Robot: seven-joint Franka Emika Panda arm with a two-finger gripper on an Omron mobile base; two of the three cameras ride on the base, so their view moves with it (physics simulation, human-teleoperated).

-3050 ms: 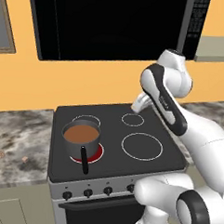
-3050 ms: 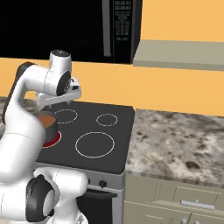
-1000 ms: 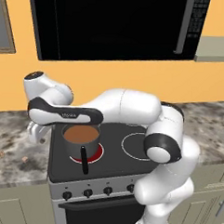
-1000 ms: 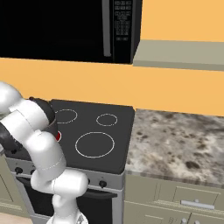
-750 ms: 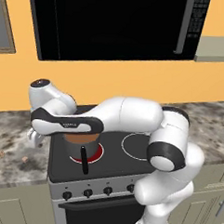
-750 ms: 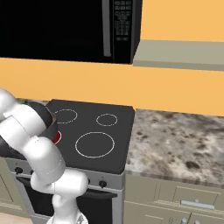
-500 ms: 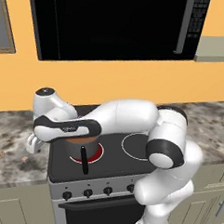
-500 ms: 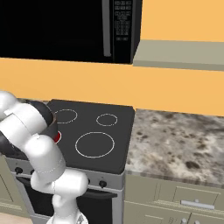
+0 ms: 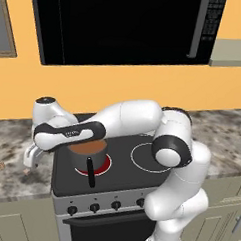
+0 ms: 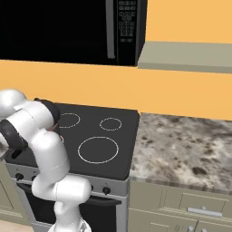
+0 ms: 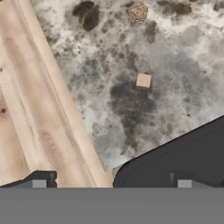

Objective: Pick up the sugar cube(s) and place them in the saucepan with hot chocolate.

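- The white arm reaches across the stove (image 9: pixel 119 180) to hang its gripper (image 9: pixel 31 157) over the speckled stone counter (image 9: pixel 9 177) to the stove's left, fingers spread to their widest and holding nothing
- One sugar cube (image 11: pixel 143 81) sits alone on the counter ahead of the hand camera, well apart from both fingertips and off the line between them; a straight descent from here would likely land on bare stone, so the hand needs to shift toward the cube first
- The cube is tiny against so wide an opening, and an uneven close could nudge it sideways or flip it out rather than pinch it
- A second tan speck (image 9: pixel 1 165) lies farther left on the counter, probably the other cube; too small to be sure
- The saucepan (image 9: pixel 87 153) of brown hot chocolate stands on the front-left burner, glowing red, directly beneath the forearm, its black handle (image 9: pixel 91 172) pointing at the knobs; a low carry back could clip the rim or handle and slop the drink
- Letting go too high over the pan risks a splash
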